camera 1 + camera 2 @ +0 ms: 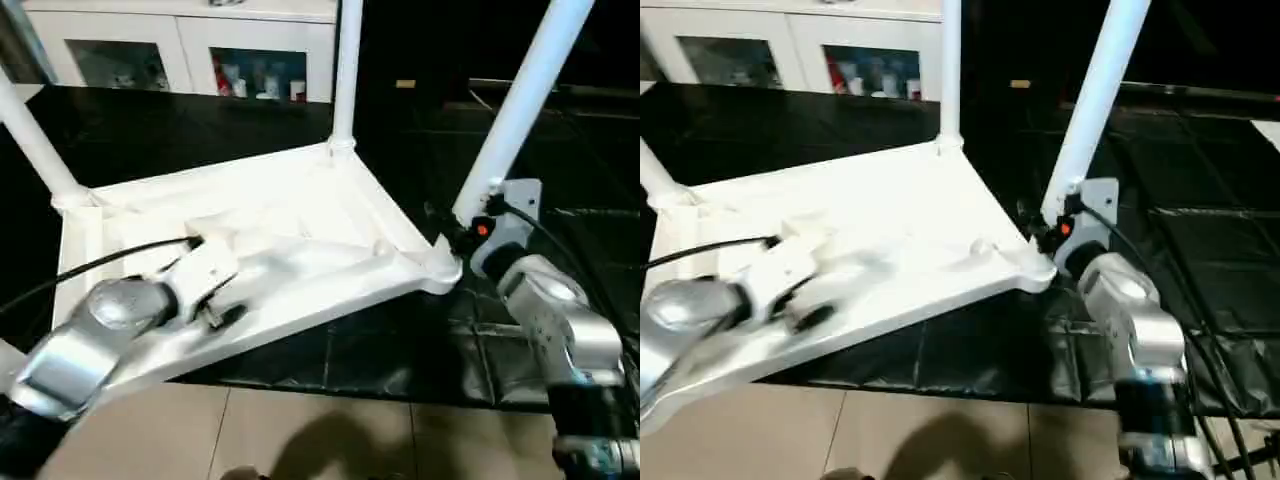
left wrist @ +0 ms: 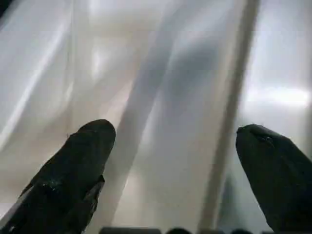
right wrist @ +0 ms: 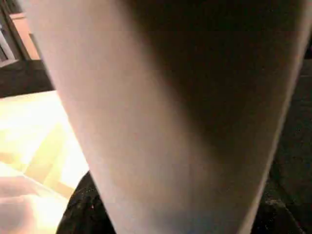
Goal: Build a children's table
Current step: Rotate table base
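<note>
Head views: top (image 1: 300, 215) lies upside down on black sheeting (image 1: 420, 340), three legs (image 1: 345, 70) rising from its corners; cabinet (image 1: 180, 45) behind. Left wrist view: left gripper (image 2: 178, 168) spread wide over the ribs. Right wrist view: right gripper (image 3: 170, 222) pinching the near-right leg (image 3: 161, 112).

Table top (image 1: 300, 215): underside up on your surface (image 1: 200, 130).
Legs: one (image 1: 345, 70) behind, one (image 1: 520, 100) right, one (image 1: 35, 145) left.
Cabinet (image 1: 180, 45): behind the surface.

Head stereo downward; wrist cameras close.
</note>
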Tool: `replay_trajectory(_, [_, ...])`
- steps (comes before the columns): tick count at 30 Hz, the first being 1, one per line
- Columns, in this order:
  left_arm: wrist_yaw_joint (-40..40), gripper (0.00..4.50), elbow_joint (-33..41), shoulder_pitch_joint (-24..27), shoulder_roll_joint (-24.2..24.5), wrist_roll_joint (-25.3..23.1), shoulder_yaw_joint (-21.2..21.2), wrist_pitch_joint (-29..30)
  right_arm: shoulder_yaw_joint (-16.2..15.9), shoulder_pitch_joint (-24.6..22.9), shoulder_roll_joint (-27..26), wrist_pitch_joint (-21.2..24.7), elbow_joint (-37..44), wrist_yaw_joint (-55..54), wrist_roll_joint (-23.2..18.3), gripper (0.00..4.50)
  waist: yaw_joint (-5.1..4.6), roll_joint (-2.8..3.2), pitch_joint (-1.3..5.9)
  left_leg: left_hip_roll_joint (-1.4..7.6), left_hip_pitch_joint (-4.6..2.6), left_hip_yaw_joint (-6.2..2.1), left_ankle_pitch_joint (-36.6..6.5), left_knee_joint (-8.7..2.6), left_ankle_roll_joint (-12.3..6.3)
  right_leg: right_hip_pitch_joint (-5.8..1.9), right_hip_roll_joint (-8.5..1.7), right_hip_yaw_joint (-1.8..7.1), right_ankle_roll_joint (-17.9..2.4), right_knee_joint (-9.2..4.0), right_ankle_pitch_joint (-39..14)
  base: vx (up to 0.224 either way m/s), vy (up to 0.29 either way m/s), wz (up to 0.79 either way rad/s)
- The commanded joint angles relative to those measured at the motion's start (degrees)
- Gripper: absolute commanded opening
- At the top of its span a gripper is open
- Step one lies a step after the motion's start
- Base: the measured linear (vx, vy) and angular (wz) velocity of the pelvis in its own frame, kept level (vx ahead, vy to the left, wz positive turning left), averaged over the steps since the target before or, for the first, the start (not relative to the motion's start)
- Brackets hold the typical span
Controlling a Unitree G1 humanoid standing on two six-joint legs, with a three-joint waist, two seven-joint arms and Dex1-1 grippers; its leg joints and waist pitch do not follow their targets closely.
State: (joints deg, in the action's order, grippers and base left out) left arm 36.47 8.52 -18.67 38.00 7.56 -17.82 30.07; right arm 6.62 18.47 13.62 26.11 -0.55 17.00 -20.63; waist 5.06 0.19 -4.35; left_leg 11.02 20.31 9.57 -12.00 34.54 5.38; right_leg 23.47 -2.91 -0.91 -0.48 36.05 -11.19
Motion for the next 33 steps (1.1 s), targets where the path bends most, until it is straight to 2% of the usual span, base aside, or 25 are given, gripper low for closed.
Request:
replay_trajectory(1, [3.4, 4.5, 1.5, -0.2, -1.3, 2.9, -0.9, -2.0, -1.4, -2.7, -1.5, 4.3, 0.9, -0.7, -2.7, 1.95, -0.1, 1.02, 4.14, 0.8, 0.07, -0.22, -5.9, -4.14, 2.48, -3.1, -3.01, 1.82, -10.4, -3.61, -3.3, 0.0, 0.0, 0.0])
replay_trajectory(2, [4.8, 4.5, 3.0, -0.3, -3.7, 6.0, -0.9, -0.2, -1.7, -3.7, -2.3, 5.4, 2.3, -2.0, -3.0, 1.95, -0.43, 0.58, 3.88, 0.72, 0.23, -0.13, -6.1, -4.23, 2.52, -3.09, -2.99, 1.93, -10.4, -3.65, -3.8, 0.0, 0.0, 0.0])
replay_trajectory(4, [6.1, 4.5, 3.7, -1.0, -6.9, 9.1, -1.0, 1.6, -1.6, -4.7, -4.0, 7.0, 3.9, -4.1, -3.6, 1.95, -0.51, 0.67, 3.73, 0.77, 0.02, 0.07, -7.1, -4.23, 2.73, -2.88, -3.01, 2.1, -10.3, -3.92, -5.6, 0.0, 0.0, 0.0])
replay_trajectory(7, [6.4, 4.5, 2.4, -2.5, -9.5, 9.8, -1.7, 2.0, -2.0, -5.0, -5.0, 7.6, 4.6, -5.2, -3.3, 1.95, -0.74, 0.55, 3.45, 0.74, 0.01, 0.04, -9.2, -4.42, 2.81, -2.82, -3.01, 2.14, -9.0, -4.42, -10.0, 0.0, 0.0, 0.0])
replay_trajectory(8, [6.6, 4.5, 0.7, -3.8, -11.7, 9.9, -2.2, 2.2, -2.0, -5.0, -5.8, 8.3, 5.3, -6.1, -2.7, 1.95, -1.02, 0.81, 3.2, 0.7, -0.24, 0.06, -10.7, -4.47, 2.96, -2.51, -2.96, 2.25, -7.8, -4.92, -13.3, 0.0, 0.0, 0.0])
replay_trajectory(9, [6.6, 4.5, 0.7, -3.8, -11.7, 9.9, -2.2, 2.2, -2.0, -5.0, -5.8, 8.3, 5.3, -6.1, -2.7, 1.95, -1.02, 0.81, 3.2, 0.7, -0.24, 0.06, -10.7, -4.47, 2.96, -2.51, -2.96, 2.25, -7.8, -4.92, -13.3, 0.0, 0.0, 0.0])
replay_trajectory(11, [7.5, 4.5, -2.6, -5.8, -14.7, 10.1, -3.6, 3.4, -2.3, -4.6, -5.9, 9.8, 6.6, -6.1, -2.1, 1.95, -1.31, 0.52, 3.16, 0.65, -0.2, -0.06, -10.8, -4.56, 3.17, -2.58, -2.88, 2.23, -6.5, -5.12, -15.2, 0.0, 0.0, 0.0])
replay_trajectory(15, [8.5, 4.5, -4.1, -6.9, -16.1, 9.5, -5.8, 4.9, -3.3, -4.9, -4.1, 10.3, 8.0, -2.6, -3.0, 1.95, -1.65, 0.34, 3.39, 0.66, 0.18, -0.25, -9.2, -4.44, 2.91, -3.02, -2.89, 2.22, -6.7, -4.74, -11.6, 0.0, 0.0, 0.0])
replay_trajectory(16, [8.0, 4.5, -6.2, -8.0, -17.1, 7.0, -8.5, 5.0, -3.8, -5.4, -2.0, 9.9, 8.7, -0.4, -2.9, 1.95, -1.66, 0.38, 3.51, 0.74, 0.2, -0.25, -8.2, -4.37, 2.5, -3.06, -2.94, 2.24, -7.2, -4.57, -9.6, 0.0, 0.0, 0.0])
replay_trajectory(18, [7.2, 4.5, -9.7, -9.2, -18.7, 4.3, -11.1, 4.9, -3.6, -5.7, 1.1, 9.3, 8.8, 3.1, -3.2, 1.95, -1.58, 0.33, 3.75, 0.7, 0.17, -0.15, -5.3, -3.98, 1.47, -3.42, -2.86, 2.28, -8.1, -4.2, -3.7, 0.0, 0.0, 0.0])
replay_trajectory(19, [7.2, 4.5, -10.7, -9.5, -19.1, 3.8, -11.7, 4.7, -3.4, -5.7, 1.8, 9.3, 8.8, 3.9, -3.4, 2.3, -1.6, 0.26, 3.8, 0.61, 0.49, -0.2, -3.8, -3.93, 0.89, -3.78, -2.87, 2.22, -9.0, -4.01, -1.1, 0.0, 0.0, 0.0])
replay_trajectory(20, [7.0, 4.5, -12.2, -9.9, -19.5, 2.6, -12.6, 3.9, -2.6, -5.5, 2.6, 9.5, 8.5, 4.4, -3.8, 2.51, -1.56, 0.54, 3.87, 0.67, 0.4, -0.18, -3.2, -3.79, 0.38, -3.75, -3.0, 2.22, -9.8, -3.91, 0.5, 0.0, 0.0, 0.0])
replay_trajectory(22, [6.1, 4.33, -14.8, -10.7, -20.2, 0.8, -13.3, 2.7, -1.5, -5.3, 3.5, 10.5, 8.7, 5.1, -4.6, 2.68, -1.66, 0.34, 3.7, 0.58, 0.43, -0.09, -3.6, -3.81, -0.34, -3.85, -2.83, 2.17, -10.6, -4.23, 0.3, 0.0, 0.0, 0.0])
replay_trajectory(23, [6.1, 4.23, -14.8, -10.7, -20.2, 0.8, -13.3, 2.7, -1.5, -5.3, 3.5, 10.5, 8.7, 5.1, -4.6, 2.71, -1.64, 0.33, 3.72, 0.64, 0.36, -0.11, -3.9, -3.81, -0.45, -3.93, -2.94, 2.19, -10.8, -4.25, -0.2, 0.0, 0.0, 0.0])
replay_trajectory(24, [4.3, 4.16, -18.6, -11.8, -21.3, -1.1, -13.6, 1.9, -0.8, -5.7, 4.7, 12.8, 10.2, 6.8, -6.4, 2.74, -1.64, 0.58, 3.68, 0.73, 0.4, -0.16, -4.3, -3.89, -0.43, -3.92, -3.08, 2.19, -11.2, -4.33, -1.6, 0.0, 0.0, 0.0])
replay_trajectory(26, [3.3, 4.16, -20.0, -12.3, -21.8, -1.3, -13.1, 2.2, -1.3, -6.4, 5.0, 14.6, 11.7, 8.0, -7.9, 2.92, -1.59, 0.3, 3.5, 0.74, 0.17, 0.02, -5.8, -3.84, -0.44, -3.78, -3.03, 2.23, -11.2, -4.73, -4.6, 0.0, 0.0, 0.0])
replay_trajectory(27, [3.0, 4.01, -20.5, -12.5, -22.0, -1.2, -12.9, 2.5, -1.9, -6.9, 5.2, 15.3, 12.4, 8.9, -8.3, 3.05, -1.58, 0.16, 3.44, 0.65, 0.49, -0.09, -5.9, -3.91, -0.58, -4.11, -3.19, 2.2, -10.7, -4.81, -6.4, 0.0, 0.0, 0.0])
replay_trajectory(28, [2.7, 3.75, -20.8, -12.5, -22.2, -1.0, -12.5, 2.6, -2.5, -7.4, 5.4, 16.2, 13.1, 9.8, -9.0, 3.15, -1.64, -0.14, 3.39, 0.7, 0.53, -0.08, -5.8, -3.95, -0.73, -4.0, -3.25, 2.22, -10.0, -5.01, -8.0, 0.0, 0.0, 0.0])
replay_trajectory(29, [2.4, 3.75, -21.1, -12.5, -22.3, -0.9, -12.3, 2.8, -2.8, -7.7, 5.5, 16.7, 13.6, 10.5, -9.5, 3.15, -1.67, -0.02, 3.41, 0.67, 0.64, -0.15, -5.7, -3.94, -0.74, -4.07, -3.32, 2.2, -9.8, -4.96, -8.5, 0.0, 0.0, 0.0])
replay_trajectory(30, [2.2, 3.67, -21.6, -12.6, -22.5, -1.1, -11.9, 2.6, -3.3, -8.1, 5.6, 16.9, 13.9, 11.1, -10.1, 3.29, -1.87, -0.25, 3.35, 0.72, 0.57, -0.13, -6.0, -4.0, -0.84, -3.83, -3.34, 2.18, -9.6, -5.23, -10.1, 0.0, 0.0, 0.0])
replay_trajectory(33, [2.8, 3.4, -22.2, -12.2, -22.3, -0.9, -10.6, 1.9, -4.0, -8.4, 6.1, 17.1, 13.9, 12.2, -10.8, 3.51, -2.05, -0.11, 3.17, 0.73, 0.43, -0.1, -7.2, -4.03, -0.86, -3.43, -3.36, 2.17, -8.7, -5.72, -15.3, 0.0, 0.0, 0.0])
